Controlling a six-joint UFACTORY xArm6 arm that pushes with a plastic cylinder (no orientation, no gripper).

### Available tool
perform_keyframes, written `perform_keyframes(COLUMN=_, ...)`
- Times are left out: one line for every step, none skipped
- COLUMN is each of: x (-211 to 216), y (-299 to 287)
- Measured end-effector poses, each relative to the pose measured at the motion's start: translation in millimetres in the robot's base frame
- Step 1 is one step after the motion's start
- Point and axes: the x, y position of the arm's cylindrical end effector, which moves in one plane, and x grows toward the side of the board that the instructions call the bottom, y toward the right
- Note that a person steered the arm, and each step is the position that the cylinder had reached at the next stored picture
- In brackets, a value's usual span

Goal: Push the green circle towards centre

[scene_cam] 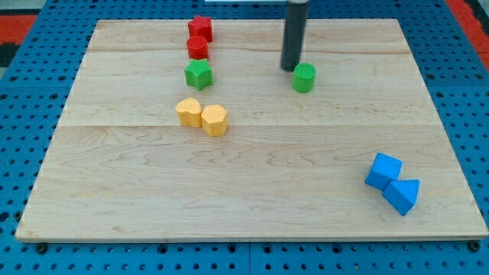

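Note:
The green circle (pixel 304 78) is a short green cylinder on the wooden board (pixel 252 183), right of the middle and near the view's top. My tip (pixel 289 69) is the lower end of a dark rod that comes down from the view's top. It stands just left of and slightly above the green circle, close to or touching its upper left edge.
A green star (pixel 199 74) lies left of the middle, with a red cylinder (pixel 198 48) and a red star (pixel 201 28) above it. Two yellow blocks (pixel 189 111) (pixel 215 120) lie below the star. Two blue blocks (pixel 383 170) (pixel 403 195) sit at the lower right.

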Motion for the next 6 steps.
perform_keyframes(x=5.8, y=-8.6)
perform_keyframes(x=-53.6, y=15.4)
perform_keyframes(x=-33.7, y=89.6)
perform_keyframes(x=11.1, y=48.8)
perform_keyframes(x=13.4, y=-38.7)
perform_keyframes(x=25.7, y=-9.8)
